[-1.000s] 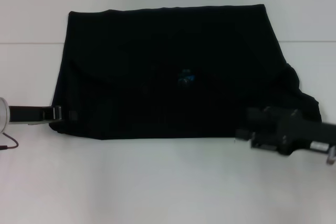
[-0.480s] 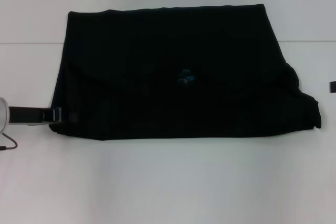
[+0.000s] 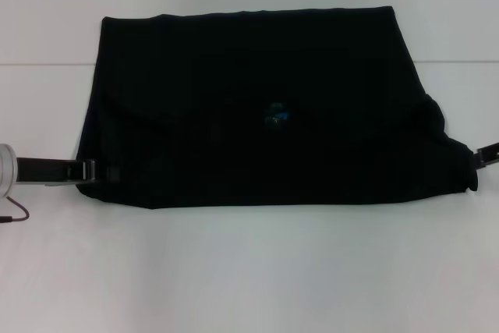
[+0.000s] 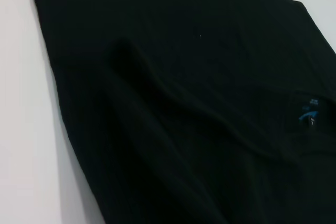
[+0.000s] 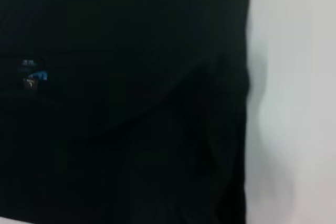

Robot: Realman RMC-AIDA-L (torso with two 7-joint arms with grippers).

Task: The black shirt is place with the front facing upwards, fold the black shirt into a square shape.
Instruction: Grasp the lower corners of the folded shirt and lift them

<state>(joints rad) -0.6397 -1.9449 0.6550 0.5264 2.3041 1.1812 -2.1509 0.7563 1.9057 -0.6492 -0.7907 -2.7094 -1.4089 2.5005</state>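
The black shirt [image 3: 249,107] lies flat on the white table [image 3: 249,271], folded into a wide block with its lower part laid over the upper. A small blue mark [image 3: 274,115] shows at its middle. My left gripper [image 3: 88,171] reaches in from the left and touches the shirt's near left corner. Only the tip of my right gripper [image 3: 487,154] shows at the right edge, beside the shirt's near right corner. The left wrist view is filled by the shirt [image 4: 184,103] with a soft ridge and the blue mark [image 4: 308,114]. In the right wrist view, the shirt [image 5: 131,103] ends at a straight edge against the table.
A table seam [image 3: 47,63] runs across the far side behind the shirt. A thin red cable [image 3: 12,214] hangs by my left arm. White tabletop stretches along the near side.
My right arm, which lay over the shirt's near right corner a second ago, pulled out to the right; now only its tip shows at the edge. The left gripper and shirt stayed put.
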